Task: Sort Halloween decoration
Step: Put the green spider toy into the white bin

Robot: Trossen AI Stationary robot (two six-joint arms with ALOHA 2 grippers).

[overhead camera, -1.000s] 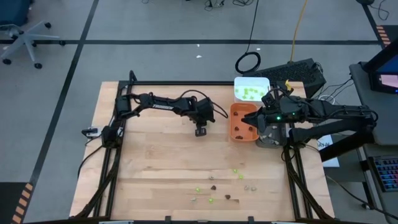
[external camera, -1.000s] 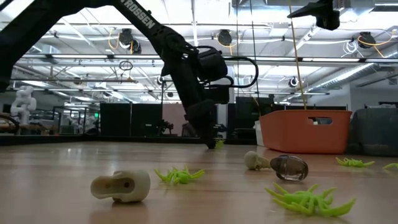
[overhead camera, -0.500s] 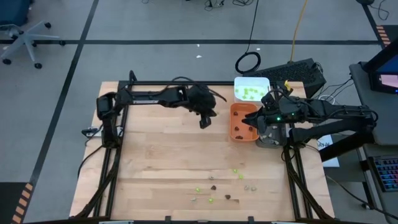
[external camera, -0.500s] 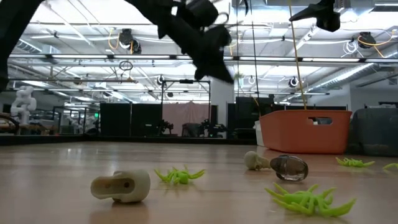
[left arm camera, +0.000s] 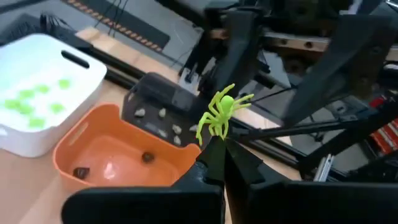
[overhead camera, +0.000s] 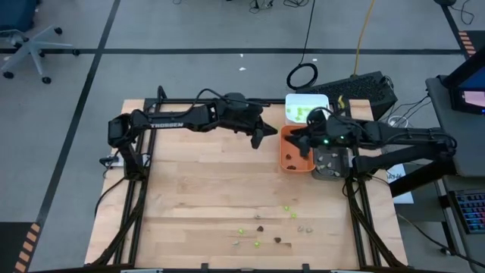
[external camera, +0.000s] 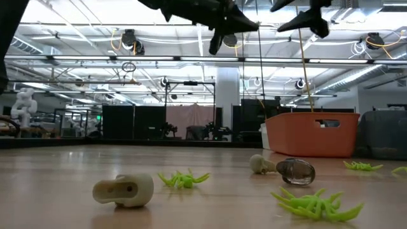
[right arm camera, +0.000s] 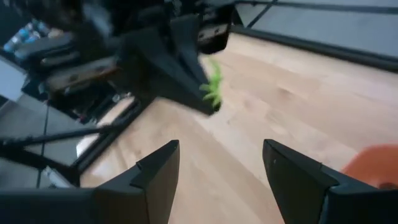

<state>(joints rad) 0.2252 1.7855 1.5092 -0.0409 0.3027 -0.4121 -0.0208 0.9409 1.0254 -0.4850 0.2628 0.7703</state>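
While the left arm reaches across the far side of the tabletop (overhead camera: 189, 197) in the high view, its left gripper (overhead camera: 259, 137) hangs raised at about nine o'clock of the orange tray (overhead camera: 286, 156), with the white tray (overhead camera: 292, 101) of green pieces at twelve o'clock of that and the grey tray (overhead camera: 330, 174) at its three o'clock; the right gripper (overhead camera: 301, 142) hovers over the orange tray, and the unsorted pieces (overhead camera: 274, 226) lie scattered near the tabletop's near edge. In the low view both grippers sit high above the wood, while a pale piece (external camera: 123, 190), a brown piece (external camera: 296, 171) and green spiders (external camera: 183, 179) wait on the surface in front of the orange tray (external camera: 311, 135). The left wrist view shows the step plainly: the left gripper (left arm camera: 215, 147) is clamped tight on a lime-green spider (left arm camera: 220, 114), which sticks up from the fingertips, with the orange tray (left arm camera: 74, 146) holding brown pieces, the white tray (left arm camera: 74, 84) and the grey tray (left arm camera: 155, 102) ahead. In the right wrist view the right gripper (right arm camera: 219, 163) stands half open and empty, facing the spider (right arm camera: 212, 84) held opposite. This looks like the carry phase; the next move likely calls for bringing the spider over the white tray at twelve o'clock, or a handover to the waiting open fingers, then letting go.
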